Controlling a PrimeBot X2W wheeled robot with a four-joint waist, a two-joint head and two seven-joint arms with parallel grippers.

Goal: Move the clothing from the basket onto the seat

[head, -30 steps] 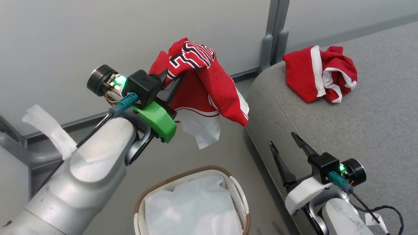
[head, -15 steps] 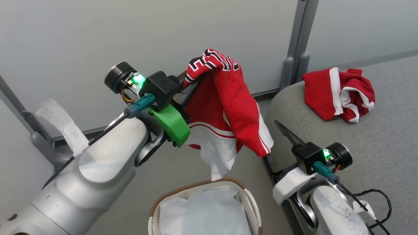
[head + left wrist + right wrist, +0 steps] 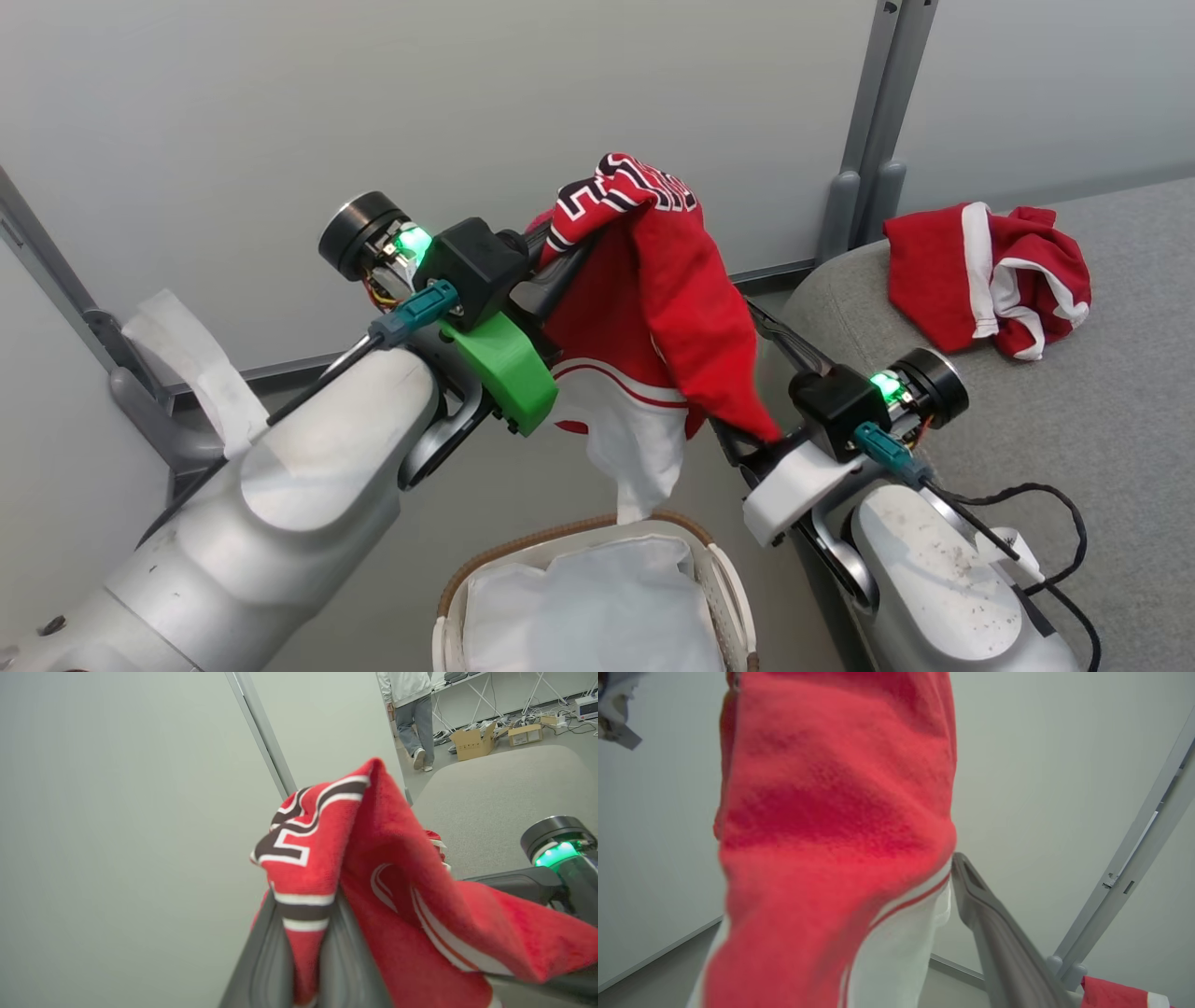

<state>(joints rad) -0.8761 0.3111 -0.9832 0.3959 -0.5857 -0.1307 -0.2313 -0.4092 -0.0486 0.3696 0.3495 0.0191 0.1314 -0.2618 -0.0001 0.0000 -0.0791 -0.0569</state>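
Red jersey (image 3: 653, 308) up in the air, left gripper (image 3: 569, 261) clamped on it, right gripper (image 3: 747, 373) gaping, empty.
Swing it right, let go well over the seat (image 3: 1027, 448) — not the edge.

Red jersey (image 3: 672, 308): I see dark block lettering outlined in white near its top, thin white lines lower down and a white hem. Second garment (image 3: 943, 271): red, with broad white stripes. Seat (image 3: 1102, 448): grey woven fabric. Basket (image 3: 560, 534): white, with a brown woven rim; liner (image 3: 597, 607) plain white. Wrist bracket (image 3: 504, 369): bright green.
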